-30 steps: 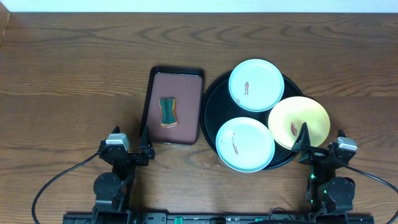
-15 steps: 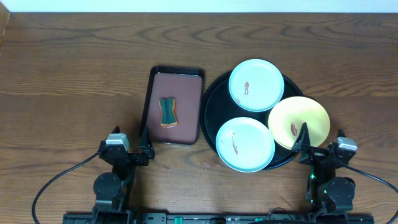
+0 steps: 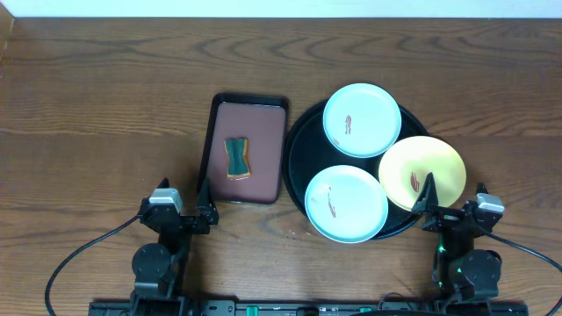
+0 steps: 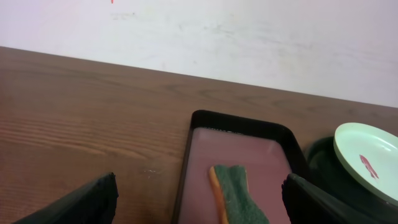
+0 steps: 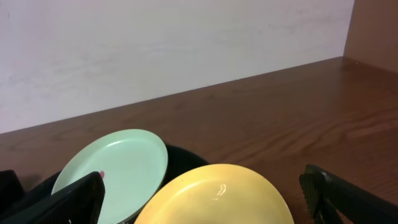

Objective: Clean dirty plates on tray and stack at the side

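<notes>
The round black tray (image 3: 301, 151) holds three plates: a mint plate (image 3: 362, 120) at the back, a mint plate (image 3: 346, 204) at the front and a yellow plate (image 3: 422, 173) at the right. Each has a red-brown smear at its centre. My right gripper (image 3: 454, 197) is open and empty at the yellow plate's near edge. The right wrist view shows the yellow plate (image 5: 217, 196) between my open fingers and the back mint plate (image 5: 118, 165) behind it. My left gripper (image 3: 183, 195) is open and empty, near the table's front edge.
A rectangular brown tray (image 3: 263, 132) with a black rim lies left of the black tray, with a green and orange sponge (image 3: 237, 157) on it. In the left wrist view the sponge (image 4: 239, 193) lies just ahead of my gripper (image 4: 199, 208). A wall stands behind the table.
</notes>
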